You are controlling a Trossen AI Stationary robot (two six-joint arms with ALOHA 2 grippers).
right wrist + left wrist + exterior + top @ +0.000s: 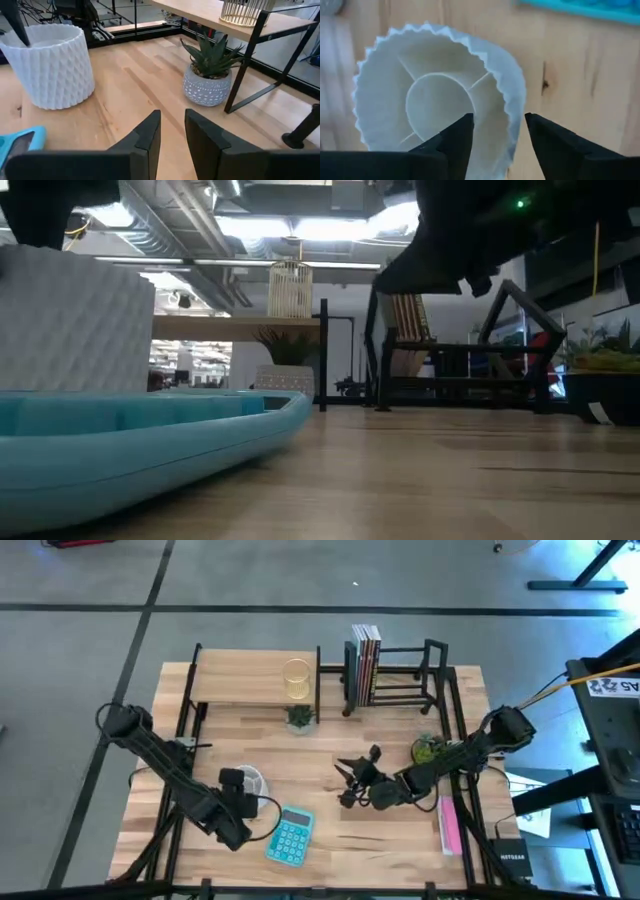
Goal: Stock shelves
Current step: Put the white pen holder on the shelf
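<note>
A white ribbed pot point(435, 85) stands upright on the table at the near left point(252, 778). My left gripper point(497, 125) is open over it, pointing down, one finger inside the pot's wall and one outside. No touch shows. My right gripper point(172, 122) is open at mid-table point(345, 783) with nothing between its fingers. It points toward a small plant in a grey pot point(210, 75) that stands on the table in front of the light-wood shelf point(250, 680). That shelf carries a yellow wire cage point(296, 680). The black rack point(400, 675) holds upright books.
A teal calculator point(290, 837) lies near the front edge beside the white pot. A green plant point(430, 750) and a pink flat object point(448, 825) are at the right side. Bare tabletop lies between my right gripper and the small plant.
</note>
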